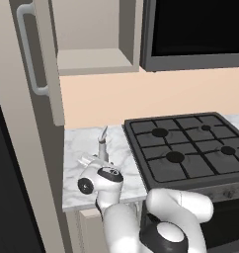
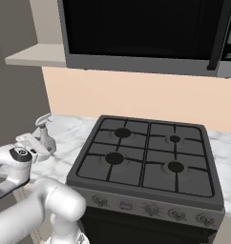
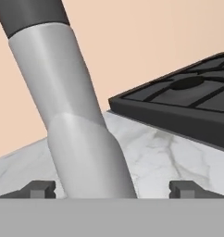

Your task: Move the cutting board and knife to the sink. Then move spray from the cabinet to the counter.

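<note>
A rendered home kitchen is showing here: a black gas stovetop [image 1: 190, 148] sitting in a marble tabletop [image 1: 84, 148], a microwave [image 2: 141, 33] and beige cabinet [image 1: 94, 34] hanging above

text: none legible | labels: none | microwave [image 2: 229, 38] panel marks: too small to read

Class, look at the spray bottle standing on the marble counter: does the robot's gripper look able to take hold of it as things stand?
Probably yes: the spray stands between the open fingertips of the gripper, on the counter, nothing between.
</note>
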